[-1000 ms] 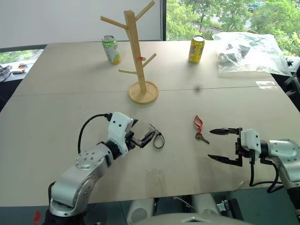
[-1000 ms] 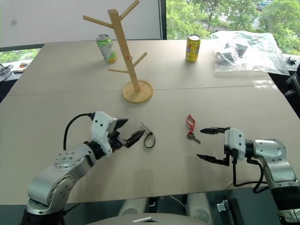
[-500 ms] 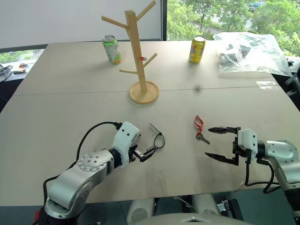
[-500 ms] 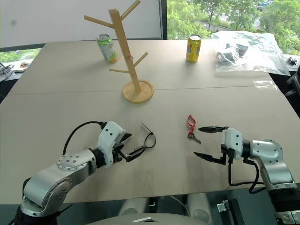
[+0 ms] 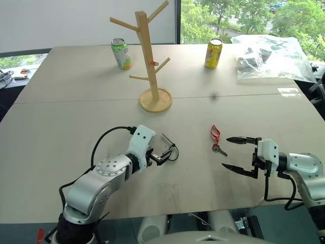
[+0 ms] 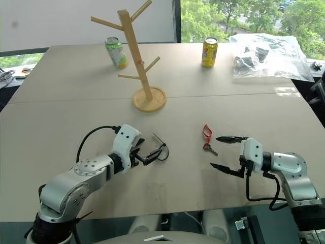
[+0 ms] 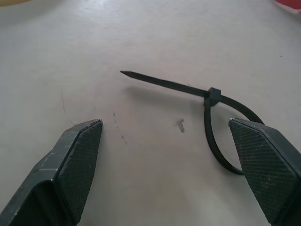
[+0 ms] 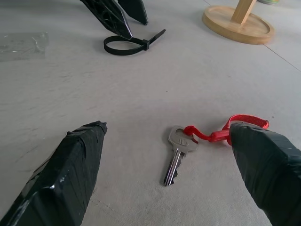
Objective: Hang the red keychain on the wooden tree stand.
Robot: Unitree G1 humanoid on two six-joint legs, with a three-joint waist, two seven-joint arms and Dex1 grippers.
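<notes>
Red keychain (image 5: 216,139): flat on bench (image 5: 61,122), untouched.
Right gripper (image 5: 234,153): spread wide, just right of keychain.
Left gripper (image 6: 148,153): spread wide, at black zip tie (image 6: 161,150).
Wooden tree stand (image 5: 148,57): far, upright.

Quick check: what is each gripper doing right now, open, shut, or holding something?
Left gripper: open, holding nothing, at the black zip-tie loop.
Right gripper: open, holding nothing, facing the red keychain.
</notes>
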